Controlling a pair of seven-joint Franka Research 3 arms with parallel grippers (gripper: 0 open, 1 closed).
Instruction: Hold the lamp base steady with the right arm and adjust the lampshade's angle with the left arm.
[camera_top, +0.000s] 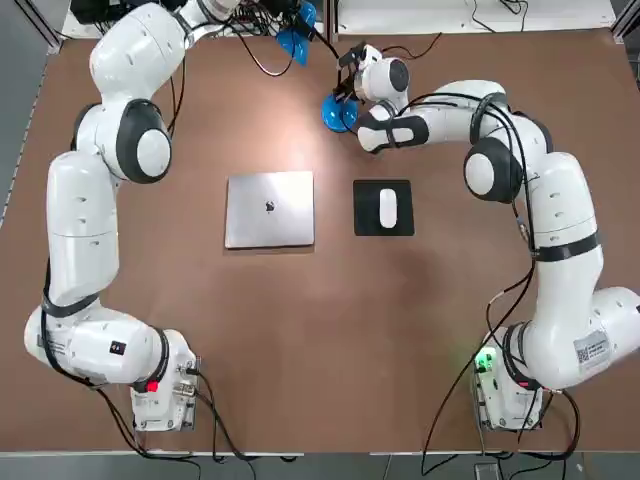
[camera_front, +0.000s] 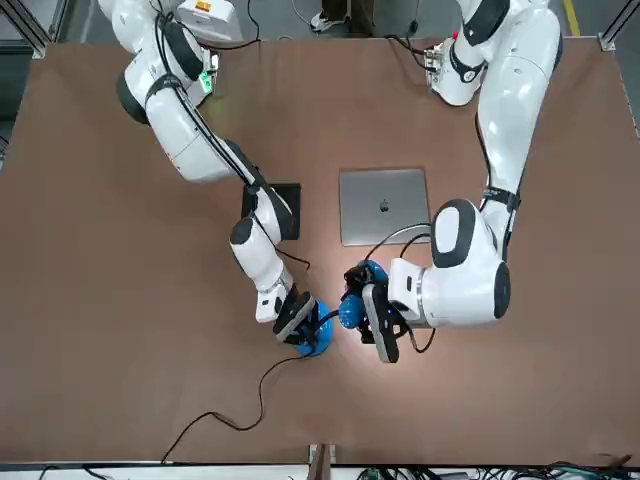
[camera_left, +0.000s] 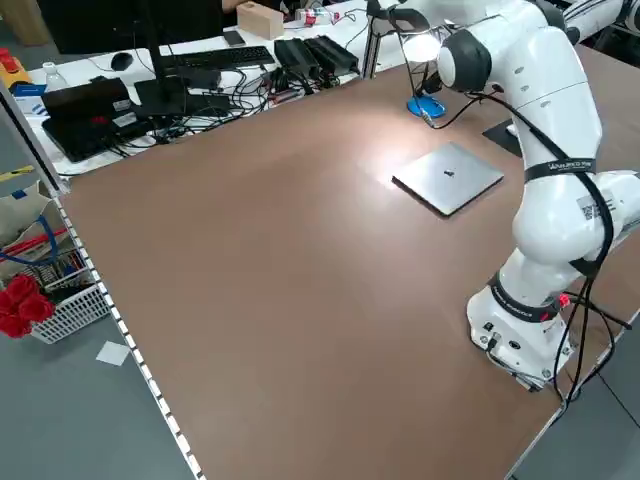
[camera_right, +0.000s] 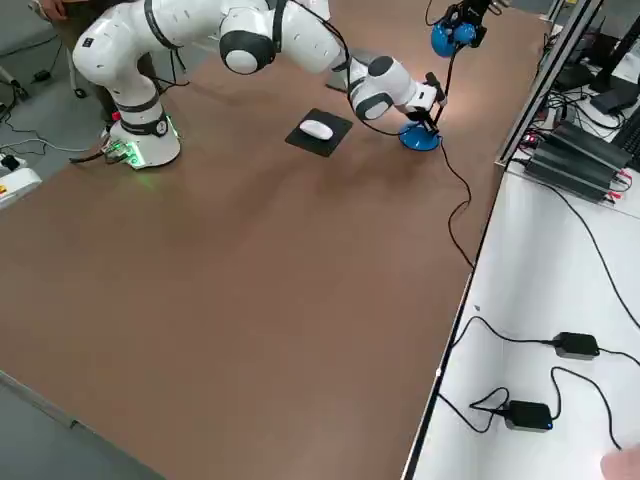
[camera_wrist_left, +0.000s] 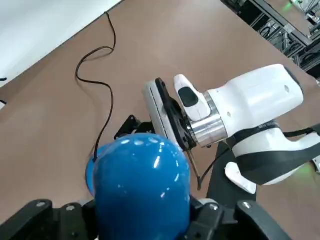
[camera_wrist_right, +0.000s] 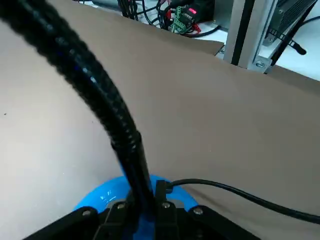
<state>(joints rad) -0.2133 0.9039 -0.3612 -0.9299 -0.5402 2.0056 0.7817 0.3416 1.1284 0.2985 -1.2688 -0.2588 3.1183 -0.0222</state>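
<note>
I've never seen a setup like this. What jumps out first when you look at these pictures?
Two big white robot arms reach across a brown table and meet at a small bright-blue lamp at its far edge. The left gripper is shut on the lampshade, while the right gripper pins the lamp base to the table. Nearer the middle lie a closed silver laptop and a white mouse on a black pad.

We see two glossy white jointed arms with dark grey joint rings; the left arm (camera_top: 82, 215) has a red light at its base, the right arm (camera_top: 565, 240) a green one; black cables trail along both; each ends in a black gripper.
</note>
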